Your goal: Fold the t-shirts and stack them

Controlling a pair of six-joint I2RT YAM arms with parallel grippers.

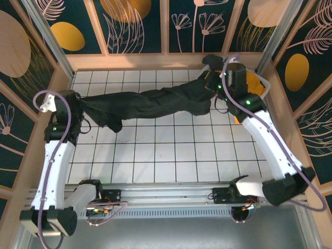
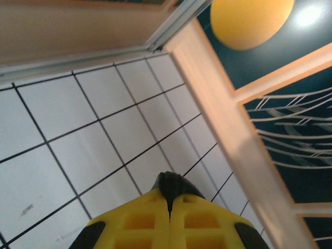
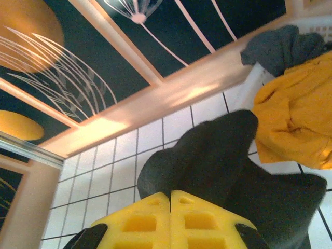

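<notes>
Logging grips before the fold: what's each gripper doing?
Left gripper: closed on the black shirt.
Right gripper: closed, but empty.

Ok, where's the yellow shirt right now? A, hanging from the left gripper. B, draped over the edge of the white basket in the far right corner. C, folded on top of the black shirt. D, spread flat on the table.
B: the yellow shirt spills over the white basket in the far right corner, and the one stretched across the table is the black shirt.
</notes>
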